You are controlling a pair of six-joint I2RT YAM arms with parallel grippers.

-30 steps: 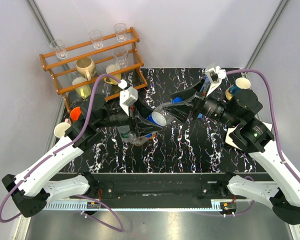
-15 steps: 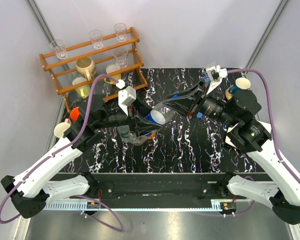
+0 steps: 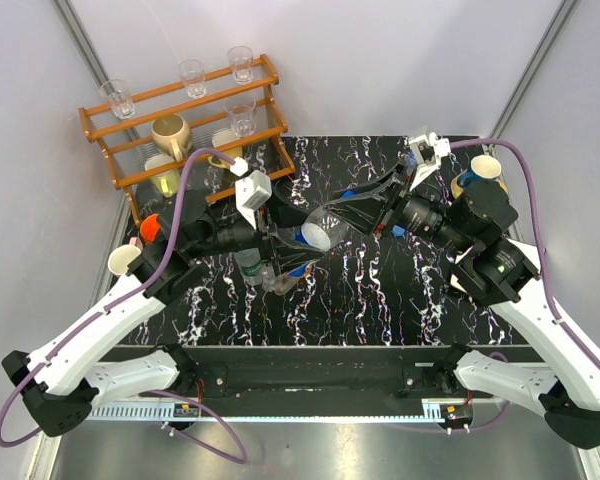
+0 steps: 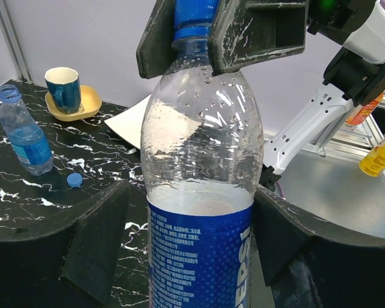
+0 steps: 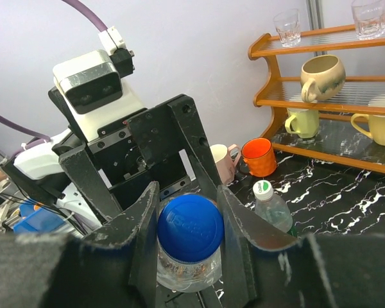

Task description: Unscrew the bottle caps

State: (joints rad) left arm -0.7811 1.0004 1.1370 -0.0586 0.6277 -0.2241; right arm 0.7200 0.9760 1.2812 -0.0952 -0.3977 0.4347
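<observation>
One blue cap (image 4: 192, 16) sits partly hidden in right claw (image 4: 202, 35).

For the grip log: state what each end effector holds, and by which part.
The right end effector grips the clear blue-labelled plastic bottle by its blue cap; left end effector stands open around the body.

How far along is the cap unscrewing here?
Done: the small blue bottle looks open, a loose cap beside it. In hand: the right pincer clamps the Pepsi bottle by its blue cap, still on; the left pincer stands open around its body. Left: the green-capped bottle, still sealed.
</observation>
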